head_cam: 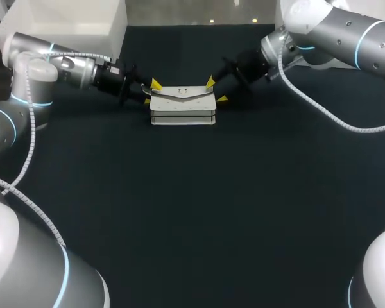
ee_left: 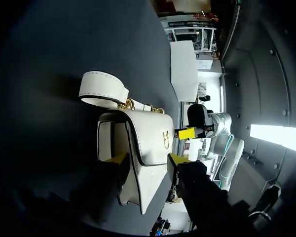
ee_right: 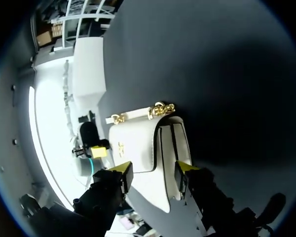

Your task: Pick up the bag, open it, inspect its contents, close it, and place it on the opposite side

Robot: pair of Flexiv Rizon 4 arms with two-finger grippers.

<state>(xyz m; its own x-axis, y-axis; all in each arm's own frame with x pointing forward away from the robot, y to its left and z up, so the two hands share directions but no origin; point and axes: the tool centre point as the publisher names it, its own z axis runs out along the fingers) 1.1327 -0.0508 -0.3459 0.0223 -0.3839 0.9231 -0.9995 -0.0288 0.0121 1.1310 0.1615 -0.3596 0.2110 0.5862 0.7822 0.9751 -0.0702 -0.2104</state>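
On the table (head_cam: 192, 212), left end effector (head_cam: 151, 92) and right end effector (head_cam: 216, 90), open, straddle bag (head_cam: 182, 108).

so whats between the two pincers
Only the white bag, left pincer at one end, right pincer at the other; the head view shows it.

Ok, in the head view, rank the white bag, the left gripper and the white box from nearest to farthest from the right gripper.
1. white bag, directly beside the right gripper.
2. left gripper, at the bag's opposite end.
3. white box, at the far left corner of the table, well past the left gripper.
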